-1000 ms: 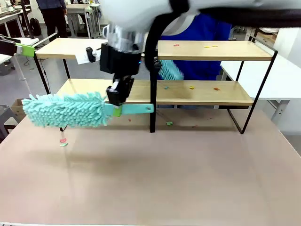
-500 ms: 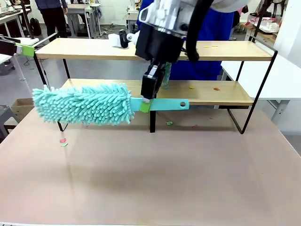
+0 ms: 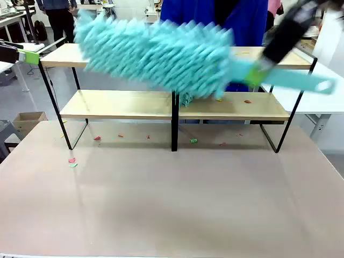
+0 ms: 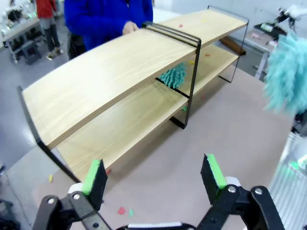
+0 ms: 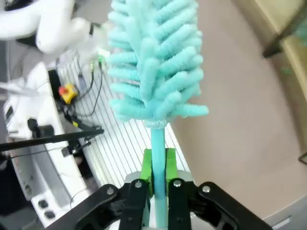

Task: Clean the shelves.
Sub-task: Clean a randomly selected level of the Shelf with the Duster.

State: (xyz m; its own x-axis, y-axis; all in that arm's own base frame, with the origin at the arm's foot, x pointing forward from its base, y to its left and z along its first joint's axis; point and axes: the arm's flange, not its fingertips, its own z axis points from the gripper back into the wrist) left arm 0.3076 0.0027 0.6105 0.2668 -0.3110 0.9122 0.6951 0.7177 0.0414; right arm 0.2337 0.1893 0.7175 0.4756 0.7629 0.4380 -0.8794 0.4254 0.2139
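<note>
Right wrist view: the right gripper [image 5: 159,165] is clenching its two green pads on the thin handle of the turquoise duster [image 5: 153,62], and no gap is showing between pad and handle. The fluffy head is rising straight beyond the jaws, above the beige table [image 5: 230,120].

In the front view the same duster [image 3: 156,54] is hanging high and blurred in front of the upper board of the shelves [image 3: 118,105]. Its head is lying toward the left end, and its handle is pointing to the right end, where the right gripper [image 3: 257,75] is holding it.

The left gripper [image 4: 153,173] is standing released and is grasping nothing. It is looking over the table toward one end of the shelves [image 4: 96,96].

The shelves are standing along the far edge of the table [image 3: 172,204]. Small coloured scraps [image 3: 247,101] are lying on the right half of the lower board, a few more on the right half of the upper board, and others on the table in front of the rack. A person in blue is standing behind. A hand [image 4: 129,27] is resting at the far edge of the upper board, and a second duster head [image 4: 173,75] is showing between the boards, beside the centre post.

I am judging that the duster is being carried toward the right half, where the scraps are. The next move is calling for laying the head flat on a board and wiping along it to an edge, with the handle clear of the black frame.
</note>
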